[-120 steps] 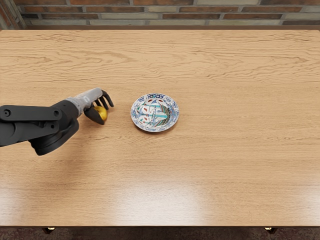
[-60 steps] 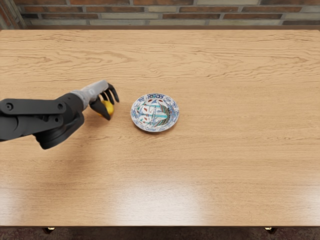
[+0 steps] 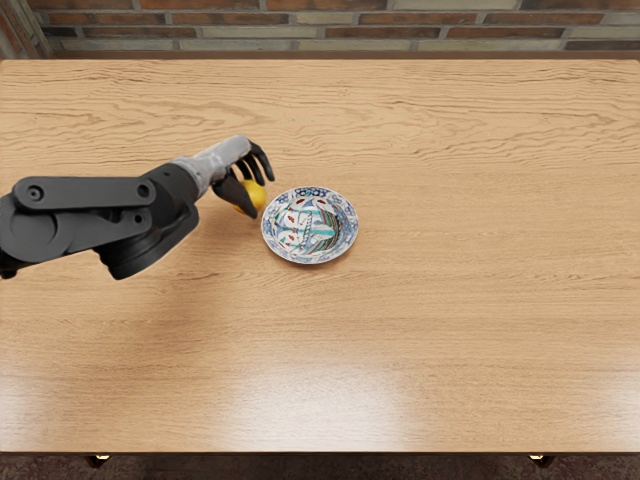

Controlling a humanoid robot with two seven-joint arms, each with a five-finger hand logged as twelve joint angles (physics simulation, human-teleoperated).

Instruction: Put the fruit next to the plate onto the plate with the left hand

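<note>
The left hand (image 3: 243, 178), dark-fingered with a pale grey back, reached in on its bulky black arm (image 3: 100, 215) from the left edge of the light wooden table (image 3: 450, 330). Its fingers (image 3: 262, 160) were curled downward and closed around a small round yellow fruit (image 3: 252, 197). The fruit showed just beneath the fingers, with the dark thumb pressed against its near-left side. Only the fruit's lower right part was visible; the rest was hidden by the hand.

Just to the right of the hand, and slightly nearer the camera, lay the round ceramic plate with a blue, white and red floral pattern (image 3: 352, 222), flat on the table. The fruit sat at the plate's upper-left rim, very close to it but not over the plate's centre. Whether the fruit touched the rim could not be told, nor how high the hand held it above the table.

Far beyond the hand, along the table's back edge, ran a red-brown brick wall (image 3: 330, 25).
</note>
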